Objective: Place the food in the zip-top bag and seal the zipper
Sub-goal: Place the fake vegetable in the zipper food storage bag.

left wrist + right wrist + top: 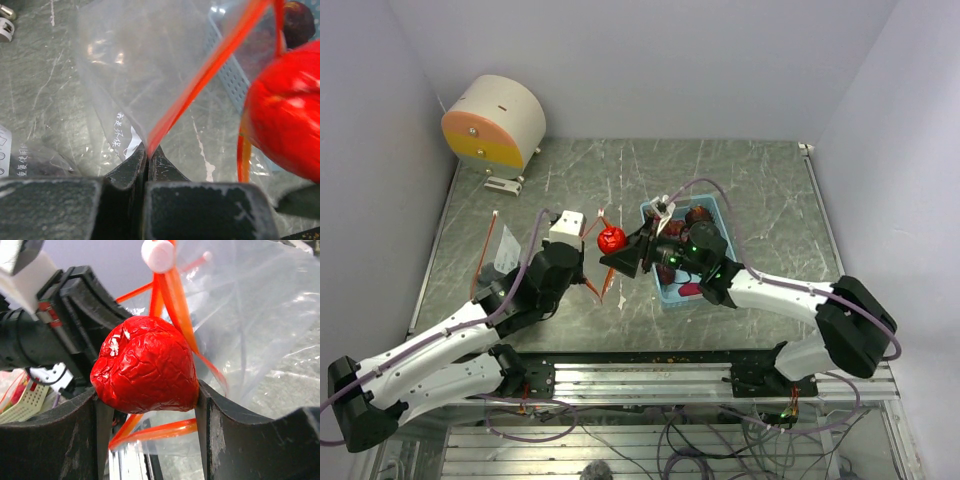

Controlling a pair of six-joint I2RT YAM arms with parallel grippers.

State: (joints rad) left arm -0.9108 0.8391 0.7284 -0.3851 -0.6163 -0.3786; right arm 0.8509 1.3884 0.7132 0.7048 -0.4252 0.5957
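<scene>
1. Beige drum with an orange face (495,122): stood at the table's (770,200) 10 o'clock corner.
2. Left gripper (148,156): clenched on the zipper (210,75) of the zip-top bag (135,65), near table centre.
3. Round red fruit (611,238): grasped by the right gripper (150,400) and touching the zipper at the bag's mouth.
4. Light blue tray (665,297): lay at the fruit's 3 o'clock and held dark red berry clusters (698,215).

Glossy red fruit (145,365) (wrinkled skin), clear bag (140,65), orange-red zipper (200,83), seemingly pale-blue tray (716,215)
</scene>
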